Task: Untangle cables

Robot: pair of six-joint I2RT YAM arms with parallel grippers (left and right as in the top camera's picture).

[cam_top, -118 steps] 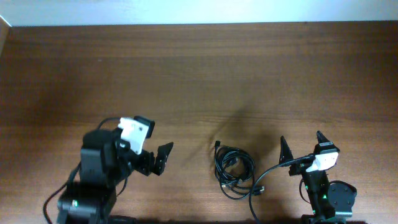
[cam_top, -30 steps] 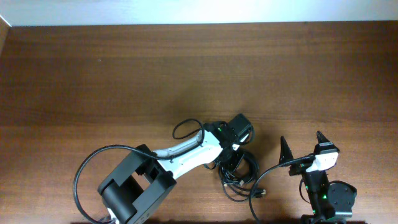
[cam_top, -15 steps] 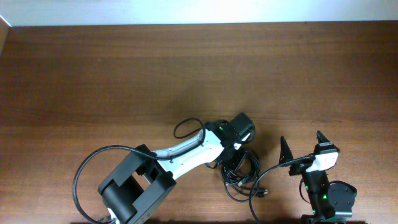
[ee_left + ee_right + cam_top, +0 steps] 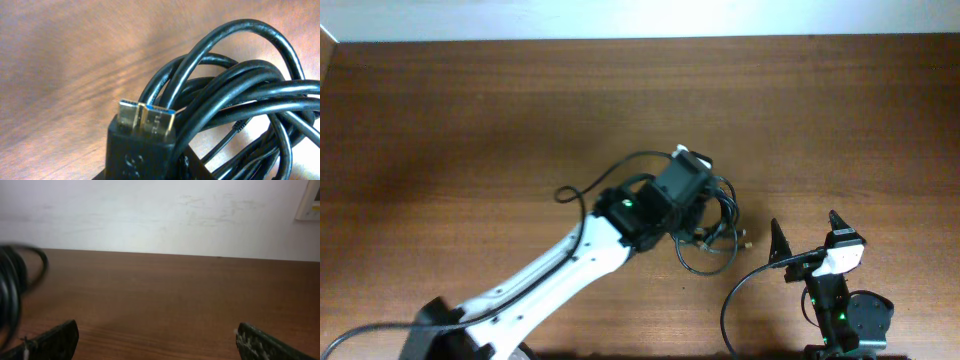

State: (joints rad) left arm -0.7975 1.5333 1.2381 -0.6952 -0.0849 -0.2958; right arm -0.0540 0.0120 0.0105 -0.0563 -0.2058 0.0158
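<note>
A tangled bundle of black cables [image 4: 716, 238] hangs from my left gripper [image 4: 698, 203] near the middle right of the wooden table [image 4: 520, 120]. The left wrist view shows the looped cables [image 4: 240, 85] close up, with a black plug with a silver and blue tip [image 4: 146, 120] clamped at the bottom between the jaws. A small metal connector end [image 4: 745, 240] sticks out to the bundle's right. My right gripper [image 4: 807, 232] rests at the front right, open and empty [image 4: 156, 342]; part of the cables [image 4: 10, 290] shows at its left edge.
A pale wall [image 4: 160, 215] runs along the table's far edge. A thin black lead [image 4: 738, 292] loops from the right gripper toward the front edge. The left arm's white link [image 4: 550, 275] stretches diagonally across the front left.
The left arm has raised and carried the cable bundle away from the front edge, toward the table's middle. The right arm has not moved.
</note>
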